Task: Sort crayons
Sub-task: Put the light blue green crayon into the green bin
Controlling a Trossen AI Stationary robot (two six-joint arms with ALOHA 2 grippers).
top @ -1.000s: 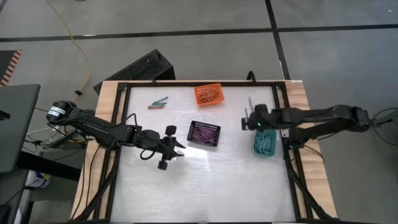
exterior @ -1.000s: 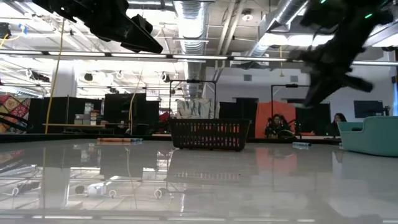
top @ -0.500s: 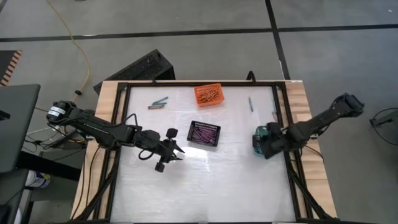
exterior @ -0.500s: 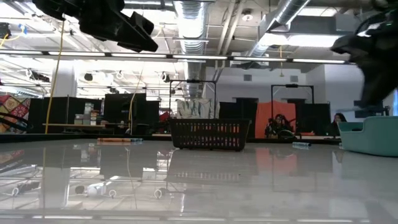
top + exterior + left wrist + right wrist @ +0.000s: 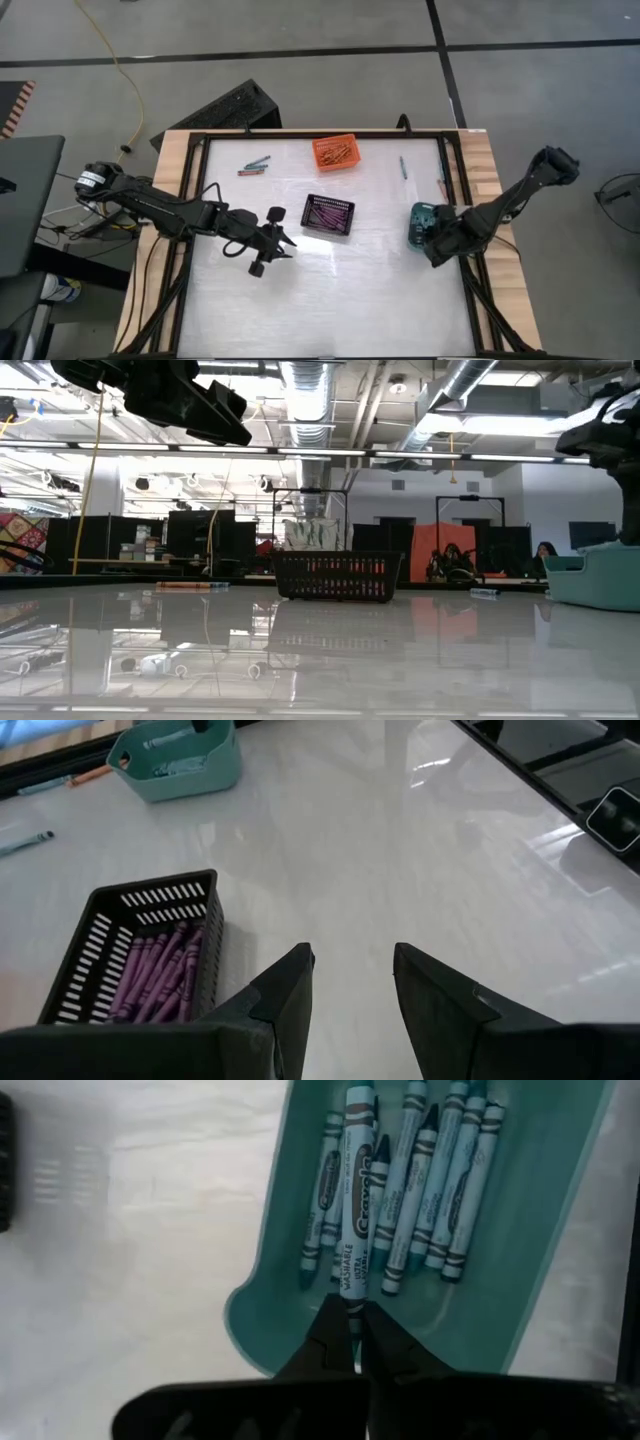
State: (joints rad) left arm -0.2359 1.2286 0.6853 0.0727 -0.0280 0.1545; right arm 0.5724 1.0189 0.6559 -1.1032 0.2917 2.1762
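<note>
- Teal crayon [image 5: 355,1200]: pinched by one end in the right gripper [image 5: 352,1342], over the teal basket [image 5: 520,1270] at the table's 3 o'clock edge.
- Handling, judged: light, stiff, waxy, snappable; mid-shaft hold safest.
- Loose crayons [image 5: 255,165]: near 11 o'clock.
- Left gripper [image 5: 350,982]: fingers apart, empty, beside the black basket [image 5: 90,955] of purple crayons.
- Room: bare table [image 5: 350,290] toward 6 o'clock.

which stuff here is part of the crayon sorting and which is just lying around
Part of the job:
- teal-blue crayons in the teal plastic basket
- purple crayons in the black mesh basket
- orange basket of orange-red crayons
- loose crayons on the table
- right tool, shut on one teal crayon

Lying about:
- yellow cable on the floor
</note>
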